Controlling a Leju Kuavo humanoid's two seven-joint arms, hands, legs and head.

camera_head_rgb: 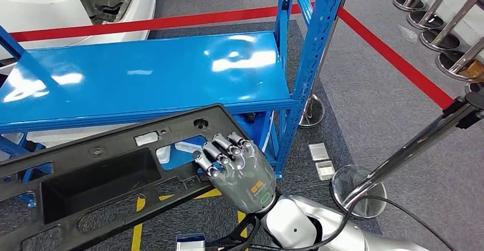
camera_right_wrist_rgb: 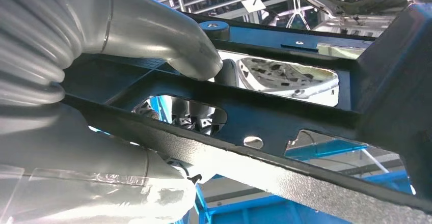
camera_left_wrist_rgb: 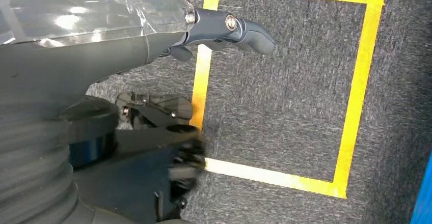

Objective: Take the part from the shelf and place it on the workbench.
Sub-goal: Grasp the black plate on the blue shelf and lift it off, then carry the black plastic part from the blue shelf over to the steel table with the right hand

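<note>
— Head view first: what is the right hand (camera_head_rgb: 237,168) doing?

— Gripping the long black plastic part (camera_head_rgb: 103,174), fingers (camera_head_rgb: 220,148) curling over its upper rim near the right end. The part is hanging in front of the blue shelf (camera_head_rgb: 142,74), below its front edge, slanting down toward the left.

— Anything standing around it?

— A red barrier belt is running behind and to the right of the shelf, chrome barrier posts (camera_head_rgb: 365,188) are standing on the grey carpet at the right, and a white car body (camera_head_rgb: 45,5) is showing beyond the shelf's far left corner. A black cable (camera_head_rgb: 399,211) is trailing past the silver forearm.

— Left wrist view?

— The left hand (camera_left_wrist_rgb: 224,28) is holding nothing, its thumb sticking out straight over grey carpet marked with a yellow tape square (camera_left_wrist_rgb: 356,81). Whether the other fingers are spread I cannot tell.

— Right wrist view?

— The grey thumb (camera_right_wrist_rgb: 168,46) is pressing on one face of the part (camera_right_wrist_rgb: 285,117), and dark fingers (camera_right_wrist_rgb: 193,119) are showing through a cut-out on the other side. Blue shelf beams (camera_right_wrist_rgb: 326,150) are blurring behind.
</note>
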